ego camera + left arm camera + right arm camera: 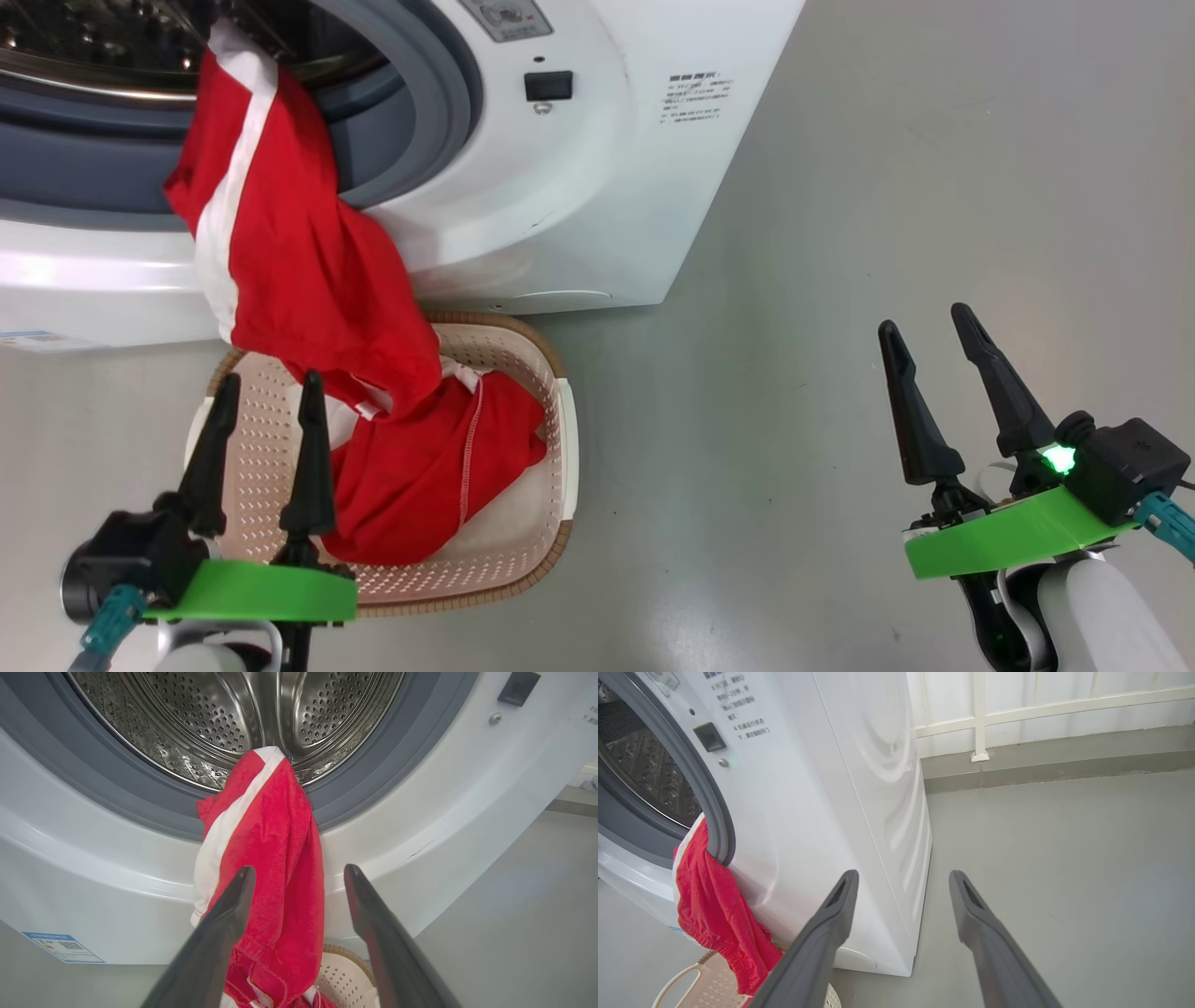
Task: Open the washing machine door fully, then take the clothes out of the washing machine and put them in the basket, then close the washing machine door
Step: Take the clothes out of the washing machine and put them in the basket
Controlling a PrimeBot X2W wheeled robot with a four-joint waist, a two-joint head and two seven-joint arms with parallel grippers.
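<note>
The clothes point(299, 308) hang as one red length from the drum point(243, 714), over the gasket point(373, 765), into the basket point(560, 439) set against the washer point(579, 215). Both grippers stand open and empty. The left gripper point(271, 378) is over the basket beside the cloth, and the right gripper point(924, 317) is well apart over the floor. Recommended: grip high, near the gasket, and lift outward so the upper end clears the lip without dragging the basket.

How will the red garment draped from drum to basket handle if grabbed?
Probably floppy: the red garment sags from the washing machine into the basket. Likely light; it hangs in thin folds. Its top end may drag on the grey gasket.
</note>
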